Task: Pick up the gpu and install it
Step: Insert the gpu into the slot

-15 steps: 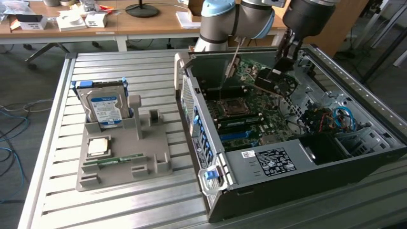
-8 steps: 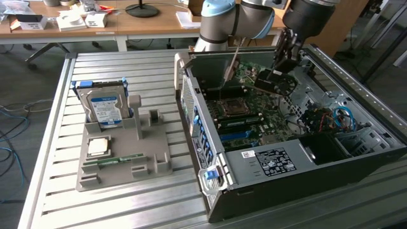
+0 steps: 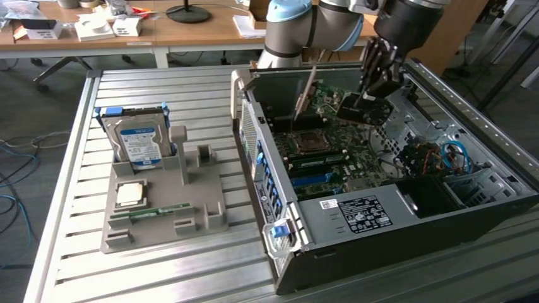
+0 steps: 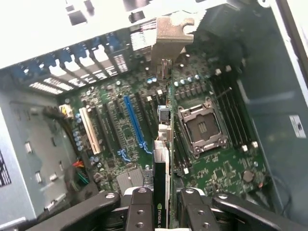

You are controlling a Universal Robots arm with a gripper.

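The gpu [image 4: 162,163], a thin dark card with a pale metal end bracket, stands on edge over the motherboard [image 4: 226,168] inside the open case [image 4: 284,96], its other end clamped in the tool [image 4: 163,199]

— Can any lettering be made out?
— One mark: the green NVIDIA logo on the black edge of the gpu [image 4: 161,173], seen in the wrist view.
— And the white label [image 3: 360,214] on the computer case [image 3: 421,252]?
— It carries print and symbols, too small to read. The same goes for the blue label [image 3: 139,144] on the hard drive [image 3: 135,120].
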